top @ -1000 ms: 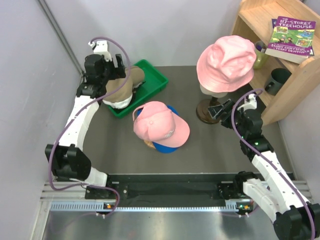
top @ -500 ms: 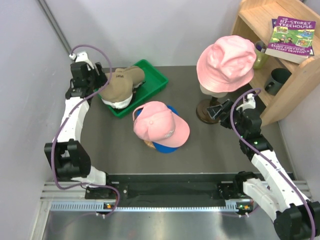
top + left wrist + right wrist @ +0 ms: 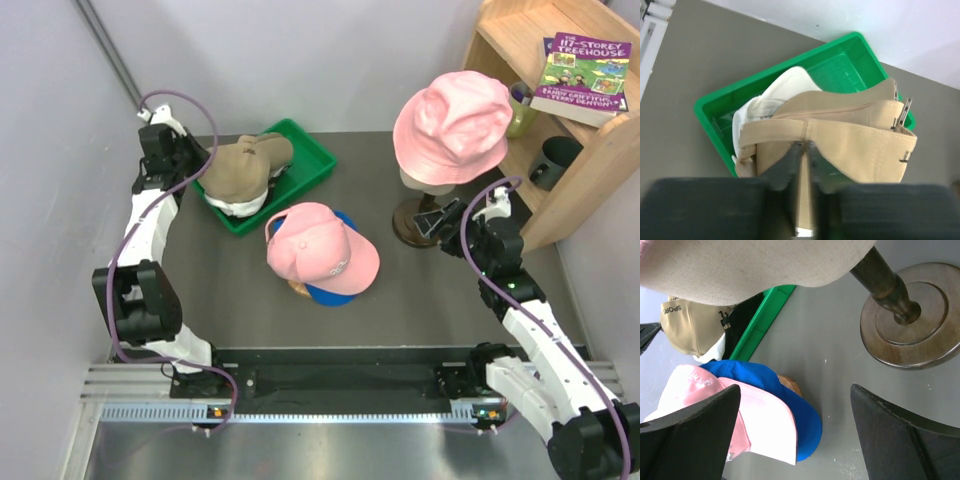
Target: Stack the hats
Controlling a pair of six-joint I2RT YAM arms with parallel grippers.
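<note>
A tan cap (image 3: 240,165) lies on a white cap (image 3: 785,90) in the green tray (image 3: 312,160). At the tan cap's left side, my left gripper (image 3: 198,166) is shut on its rear band (image 3: 790,131), the fingertips (image 3: 795,150) pinching the fabric. A pink cap (image 3: 320,245) sits on a blue cap (image 3: 343,293) at mid-table, over a wooden knob (image 3: 790,385). My right gripper (image 3: 450,228) hangs open beside the stand base, its fingers (image 3: 695,430) spread to the right of the pink and blue caps (image 3: 765,415). Something black (image 3: 742,315) shows in the tray beside the tan cap (image 3: 687,325).
A pink bucket hat (image 3: 452,122) sits on a cream mannequin head with a round wooden base (image 3: 910,325), close to my right gripper. A wooden shelf (image 3: 590,170) at the right holds a book (image 3: 582,75), a green mug (image 3: 521,110) and a black cup (image 3: 560,155). Walls stand close at the left and back.
My left gripper has moved from above the tan cap to its left side and shut on the rear band. The tan cap has shifted slightly. The right arm has not moved.
</note>
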